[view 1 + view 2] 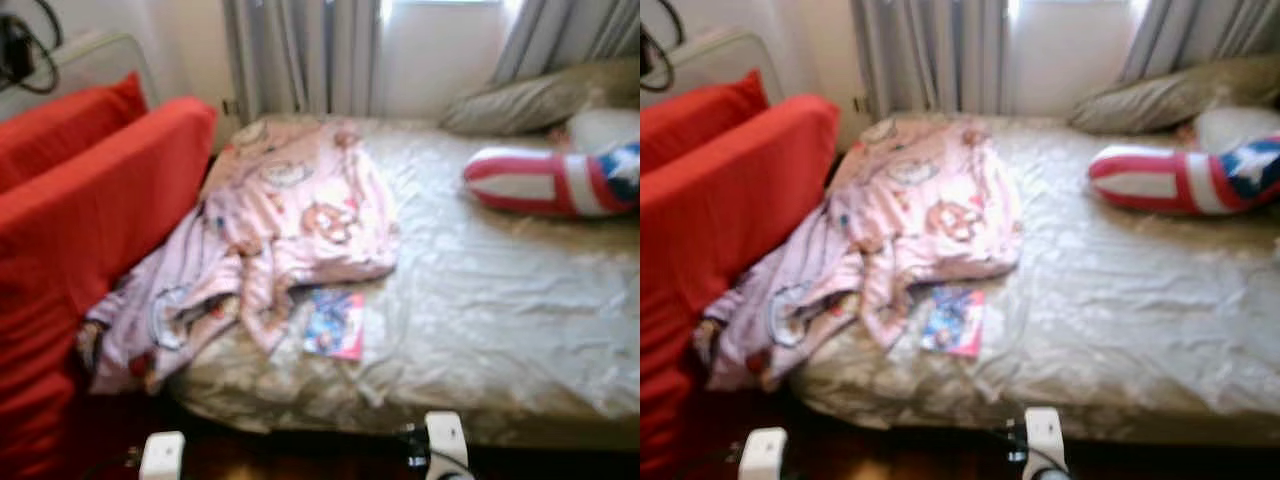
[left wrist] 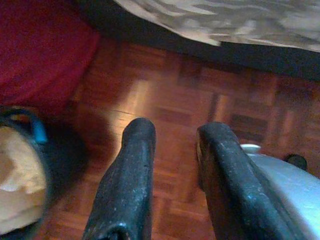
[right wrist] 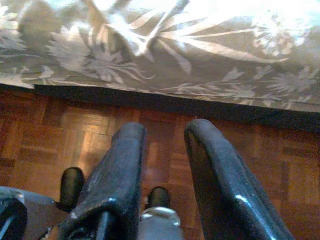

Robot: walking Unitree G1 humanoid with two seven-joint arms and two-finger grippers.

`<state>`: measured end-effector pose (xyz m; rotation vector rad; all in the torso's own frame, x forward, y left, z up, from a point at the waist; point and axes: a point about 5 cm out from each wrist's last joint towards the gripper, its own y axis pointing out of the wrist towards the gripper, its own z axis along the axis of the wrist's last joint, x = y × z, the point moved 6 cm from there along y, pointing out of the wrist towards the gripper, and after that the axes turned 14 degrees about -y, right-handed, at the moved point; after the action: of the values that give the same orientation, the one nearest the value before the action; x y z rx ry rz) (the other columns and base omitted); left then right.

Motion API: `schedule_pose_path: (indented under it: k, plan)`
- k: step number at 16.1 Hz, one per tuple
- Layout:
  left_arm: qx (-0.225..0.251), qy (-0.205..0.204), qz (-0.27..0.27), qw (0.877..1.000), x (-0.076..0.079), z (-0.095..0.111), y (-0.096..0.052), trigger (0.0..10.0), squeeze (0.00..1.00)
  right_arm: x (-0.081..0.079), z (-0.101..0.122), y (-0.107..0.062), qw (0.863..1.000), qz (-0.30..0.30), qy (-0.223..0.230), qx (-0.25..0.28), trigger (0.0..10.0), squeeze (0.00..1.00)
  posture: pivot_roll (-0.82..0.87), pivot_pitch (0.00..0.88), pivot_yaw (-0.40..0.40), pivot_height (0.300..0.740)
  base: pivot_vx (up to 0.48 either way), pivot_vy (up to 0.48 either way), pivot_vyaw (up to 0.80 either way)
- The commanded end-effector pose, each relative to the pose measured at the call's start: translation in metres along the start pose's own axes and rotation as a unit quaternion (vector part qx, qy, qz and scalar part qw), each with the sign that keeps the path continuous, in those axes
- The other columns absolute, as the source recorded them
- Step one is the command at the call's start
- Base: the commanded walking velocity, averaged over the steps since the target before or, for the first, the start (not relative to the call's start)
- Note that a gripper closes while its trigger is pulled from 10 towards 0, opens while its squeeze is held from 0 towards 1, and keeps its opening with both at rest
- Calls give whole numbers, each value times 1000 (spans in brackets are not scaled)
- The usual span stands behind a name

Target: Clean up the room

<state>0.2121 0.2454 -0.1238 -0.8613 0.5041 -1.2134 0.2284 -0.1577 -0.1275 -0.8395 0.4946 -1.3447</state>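
Observation:
A crumpled pink printed blanket (image 1: 285,225) lies on the left part of the bed (image 1: 500,300), with one end hanging over the bed's edge toward the red sofa. A small colourful booklet (image 1: 335,323) rests on the sheet just beside it. Both arms hang low in front of the bed. My left gripper (image 2: 177,129) is open above the parquet floor, nothing between its fingers. My right gripper (image 3: 165,127) is open too, over the floor by the bed's flowered sheet edge (image 3: 165,65).
A red sofa (image 1: 80,230) with cushions stands close against the bed's left side. A red, white and blue cushion (image 1: 555,180) and a beige pillow (image 1: 540,100) lie at the bed's far right. Grey curtains (image 1: 300,55) hang behind. A dark basket (image 2: 20,175) sits on the floor.

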Motion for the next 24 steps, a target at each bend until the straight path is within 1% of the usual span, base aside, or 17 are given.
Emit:
schedule_pose_path:
  k: [1, 3, 4, 5, 6, 7, 10, 12, 14, 16, 18, 19, 21, 22, 23, 24]
  plan:
    - [-8, -5, -15, 1000, 7, -8, 0, 10000, 0, 8, -7, -1, 1000, -9, -3, -8, 10000, 0, 0, 0, 19, 740, 0, 0, 0]
    - [-19, -5, -13, 1000, 3, -16, -2, 10000, 0, 7, -8, -2, 1000, -7, -6, -11, 10000, 0, 0, 0, 19, 740, 0, 0, 0]
    - [-20, -7, -15, 1000, 4, -17, -2, 10000, 0, 6, -8, -2, 1000, -6, -6, -11, 10000, 0, 0, 0, 19, 740, 0, 0, 0]
    - [-23, -7, -18, 1000, 9, -20, -2, 10000, 0, 6, -8, -2, 1000, -5, -15, -10, 10000, 0, 0, 0, 19, 740, 0, 0, 0]
    - [-25, -7, -21, 999, 14, -22, -1, 10000, 0, 6, -8, -2, 1000, -4, -22, -10, 10000, 0, 0, 0, 19, 740, 0, 0, 800]
    - [-25, -6, -25, 999, 23, -22, 0, 10000, 0, 6, -7, -1, 1000, -4, -24, -10, 10000, 0, 4, 0, 15, 740, 0, 0, 800]
    - [-25, -8, -27, 999, 38, -22, 2, 10000, 0, 8, -8, -2, 1000, -8, -14, -13, 10000, 0, 6, 0, 17, 740, 250, 0, 721]
    - [-25, -8, -30, 999, 45, -22, 3, 10000, 0, 10, -10, -2, 1000, -12, -2, -17, 10000, 0, 7, 0, 18, 740, 246, 0, 0]
    - [-23, -10, -34, 999, 49, -21, 4, 10000, 0, 10, -8, -2, 1000, -11, -16, -13, 10000, 0, 6, 0, 19, 740, 242, 0, 262]
    - [-21, -9, -35, 999, 50, -18, 4, 10000, 0, 10, -8, -1, 1000, -10, -19, -13, 10000, 0, 4, 0, 19, 740, 264, 0, 800]
    - [-14, -12, -33, 999, 41, -11, 4, 10000, 0, 10, -7, -1, 1000, -11, -8, -11, 10000, 0, 2, 0, 18, 740, 289, 0, 613]
    - [-12, -13, -30, 999, 34, -9, 4, 10000, 0, 9, -6, -1, 1000, -8, -11, -10, 10000, 0, 2, 0, 17, 740, 289, 0, 0]
    - [-8, -15, -24, 1000, 18, -6, 2, 10000, 0, 9, -6, -1, 1000, -4, -15, -7, 10000, 0, 2, 0, 15, 740, 274, 0, 800]
    - [-5, -16, -23, 1000, 13, -4, 1, 10000, 0, 10, -6, -1, 1000, -7, -2, -6, 10000, 0, 2, 0, 15, 740, 0, 0, 0]
    - [-2, -17, -23, 1000, 11, -2, 1, 10000, 0, 10, -5, -1, 1000, -9, 2, -4, 10000, 0, 1, 0, 15, 740, 0, 0, 0]
    - [1, -18, -25, 1000, 11, 0, 1, 10000, 0, 11, -1, -1, 1000, -11, -4, 2, 10000, 0, 1, 0, 14, 740, 0, 0, 0]
